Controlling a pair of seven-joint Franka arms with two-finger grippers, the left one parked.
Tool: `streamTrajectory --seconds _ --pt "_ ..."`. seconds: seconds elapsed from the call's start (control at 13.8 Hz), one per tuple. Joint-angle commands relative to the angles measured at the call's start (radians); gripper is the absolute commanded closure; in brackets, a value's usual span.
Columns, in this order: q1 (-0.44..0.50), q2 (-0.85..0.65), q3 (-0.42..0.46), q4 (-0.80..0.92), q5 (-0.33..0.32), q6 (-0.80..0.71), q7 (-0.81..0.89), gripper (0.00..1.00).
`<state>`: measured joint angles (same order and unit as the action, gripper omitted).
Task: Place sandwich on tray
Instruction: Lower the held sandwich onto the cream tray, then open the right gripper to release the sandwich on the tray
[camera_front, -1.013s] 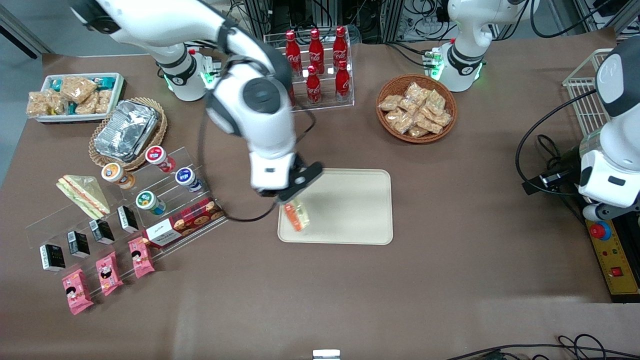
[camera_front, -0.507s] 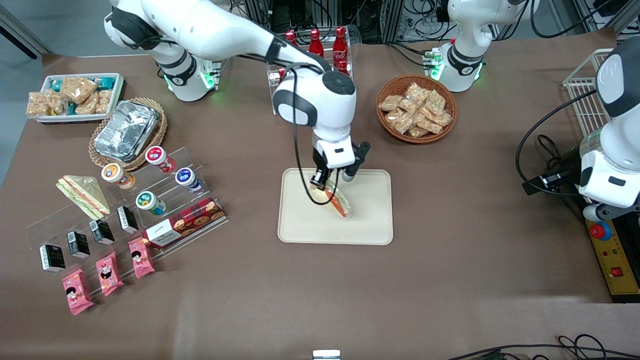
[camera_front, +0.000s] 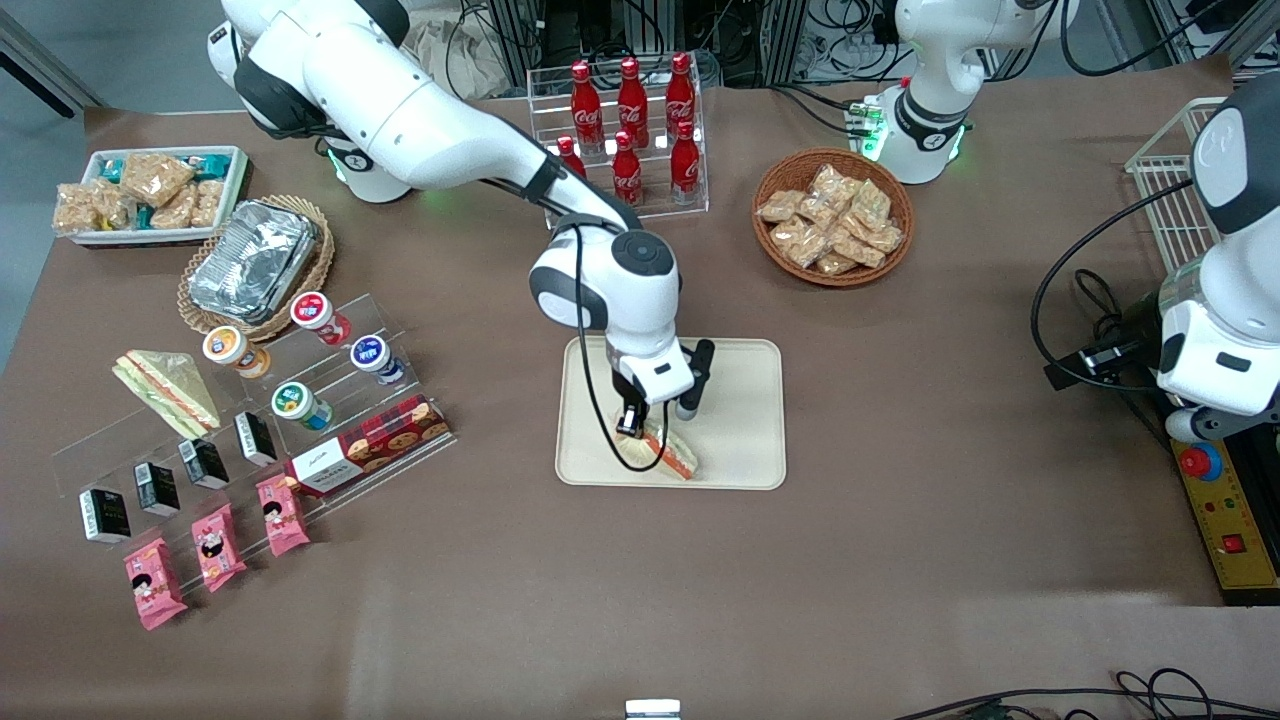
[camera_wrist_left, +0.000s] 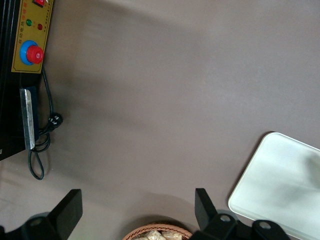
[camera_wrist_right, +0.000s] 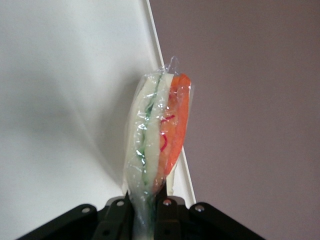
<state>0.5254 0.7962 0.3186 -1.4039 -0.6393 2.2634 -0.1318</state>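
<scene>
Front view: my hand (camera_front: 650, 432) was low over the tray (camera_front: 740, 400), at the edge nearest the camera. The sandwich (camera_front: 672, 452) hung from it, its orange filling edge showing just inside the rim. Whether it touched the tray surface I could not tell. The tray lay in the middle of the worktop (camera_front: 900, 560). The paler wedge sandwich (camera_front: 166, 386) sat untouched toward my arm's end of the worktop, beside the acrylic stand of small jars (camera_front: 300, 370).

Left wrist view: a corner of the tray (camera_wrist_left: 280, 190), bare brown worktop (camera_wrist_left: 150, 100), the rim of the snack basket (camera_wrist_left: 157, 233), the left gripper's fingers, and a yellow control panel with a red button and a black cable. Neither my right hand nor the sandwich appeared.

Right wrist view: my hand (camera_wrist_right: 145, 212) was closed narrow on the sandwich (camera_wrist_right: 159, 135), pinching the wrap at one end so the wedge stood edge-on, green and orange layers visible. The wedge crossed the tray's rim (camera_wrist_right: 160, 60), partly over cream tray and partly over brown worktop.

Judgement: gripping the thin end keeps the bread from being crushed. The placement looked marginal; released here, the wedge could tip across the rim. A shift toward the tray's middle before letting go seemed prudent.
</scene>
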Motion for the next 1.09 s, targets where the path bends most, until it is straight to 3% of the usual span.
streamTrajectory --seconds 0.0,0.14,0.22,0.29,0.36,0.43,0.51,0.65,0.87,1.01 --pt "0.001 0.031 0.001 0.017 -0.013 0.033 -0.031 0.96" --pt "0.004 0.043 0.001 0.016 -0.001 0.033 -0.031 0.95" --pt "0.005 0.055 0.001 0.017 0.057 0.033 -0.028 0.88" --pt "0.004 0.066 -0.003 0.019 0.143 0.036 -0.032 0.71" --pt "0.001 0.066 -0.003 0.019 0.177 0.042 -0.034 0.59" --pt "0.002 0.064 -0.004 0.019 0.181 0.044 -0.034 0.22" --pt "0.002 0.061 -0.003 0.019 0.187 0.044 -0.034 0.01" --pt "-0.001 0.058 0.002 0.026 0.200 0.044 -0.032 0.01" --pt "-0.030 0.023 0.002 0.032 0.347 0.028 -0.038 0.01" --pt "-0.051 -0.027 0.002 0.033 0.366 -0.010 -0.037 0.01"
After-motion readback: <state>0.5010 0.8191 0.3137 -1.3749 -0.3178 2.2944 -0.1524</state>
